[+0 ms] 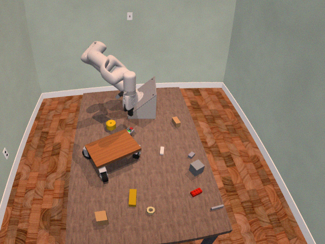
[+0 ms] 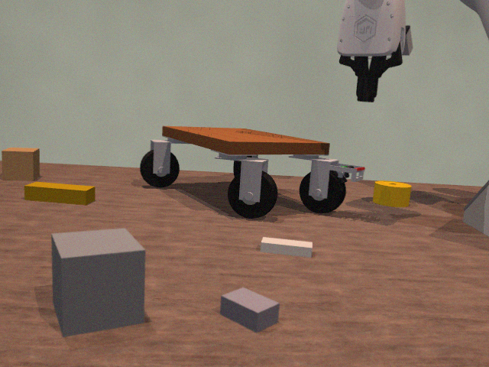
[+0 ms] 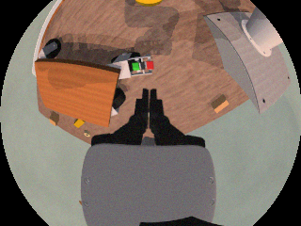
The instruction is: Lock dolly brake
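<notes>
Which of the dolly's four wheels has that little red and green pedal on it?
The wheel at the dolly's corner nearest the yellow cylinder and the gripper: its pedal sticks out beyond the wooden deck there. The other three casters show only plain grey brackets.

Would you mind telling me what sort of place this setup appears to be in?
Probably a plain indoor test room for table-top manipulation. Bare green walls with a wall socket, a parquet floor, and one long wooden table carrying the robot arm, a dolly and scattered blocks.
</notes>
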